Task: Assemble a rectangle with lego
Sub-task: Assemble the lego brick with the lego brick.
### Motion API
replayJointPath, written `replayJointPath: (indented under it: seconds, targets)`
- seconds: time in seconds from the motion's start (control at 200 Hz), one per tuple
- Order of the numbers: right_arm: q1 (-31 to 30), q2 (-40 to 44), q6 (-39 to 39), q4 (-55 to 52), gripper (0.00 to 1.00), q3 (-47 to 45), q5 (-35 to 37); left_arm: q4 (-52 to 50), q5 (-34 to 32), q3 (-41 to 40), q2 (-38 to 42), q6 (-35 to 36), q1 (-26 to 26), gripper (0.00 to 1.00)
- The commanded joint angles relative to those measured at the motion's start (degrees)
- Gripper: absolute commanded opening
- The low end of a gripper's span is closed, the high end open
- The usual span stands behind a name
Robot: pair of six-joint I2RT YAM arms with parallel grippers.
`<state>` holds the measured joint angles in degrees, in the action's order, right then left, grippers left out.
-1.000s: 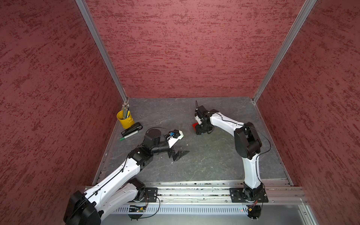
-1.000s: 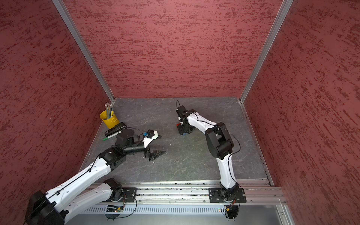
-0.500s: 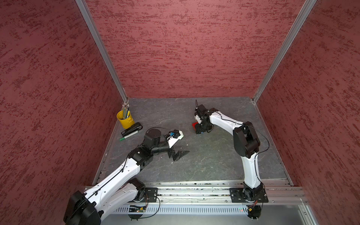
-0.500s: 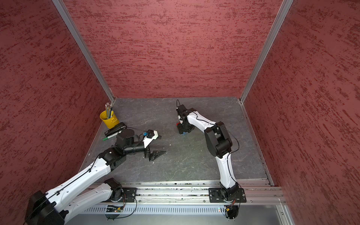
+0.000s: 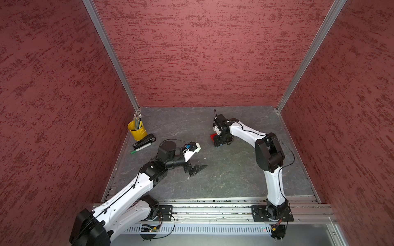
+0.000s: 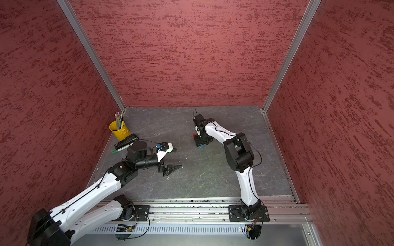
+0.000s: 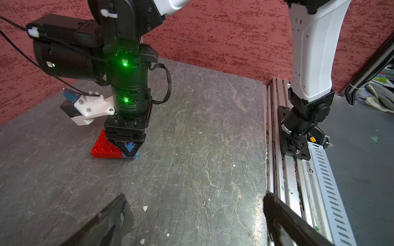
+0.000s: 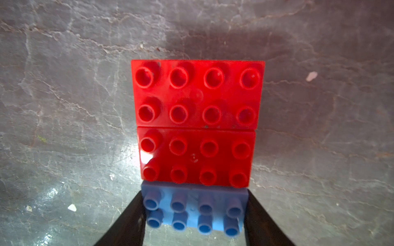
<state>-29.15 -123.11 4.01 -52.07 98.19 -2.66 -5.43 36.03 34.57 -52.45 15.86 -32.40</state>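
1. Step (judged): placing the blue brick against the two red bricks to close up the rectangle.
2. The rectangle sits mid-table, a bit toward the far side; red to the left, blue on the near-right end.
3. Right gripper points straight down, jaws narrowed onto the short ends of the blue brick, which is low at the table and touching the nearest red brick.
4. Left gripper is wide open and empty, hovering well above the table, near-left, well apart from the bricks.
5. Only three bricks are visible; cannot tell where a fourth is.
6. Next (judged): release the blue brick and lift straight up, with no sideways drag that would pull it off the red edge.
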Motion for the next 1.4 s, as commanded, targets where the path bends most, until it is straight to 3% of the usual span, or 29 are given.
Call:
replayJointPath:
  seconds: [0.0,0.451,1.017,1.397]
  targets:
    - [0.6,-3.1,0.6,-0.2,0.57,-0.8,-0.3,-0.7,0.0,0.3,1.2,-0.4,0.1,1.0]
    - [0.6,-0.8,2.8,1.3,0.66,-1.0,0.5,-1.3,-0.3,0.3,1.8,-0.4,0.1,1.0]
    - [0.5,1.3,2.5,4.0,0.86,2.0,3.3,1.0,-3.0,-0.2,2.7,-2.1,0.5,1.0]
    - [0.6,-5.2,2.3,3.8,0.82,10.6,4.3,1.2,-4.5,0.1,3.3,-4.1,2.1,1.0]
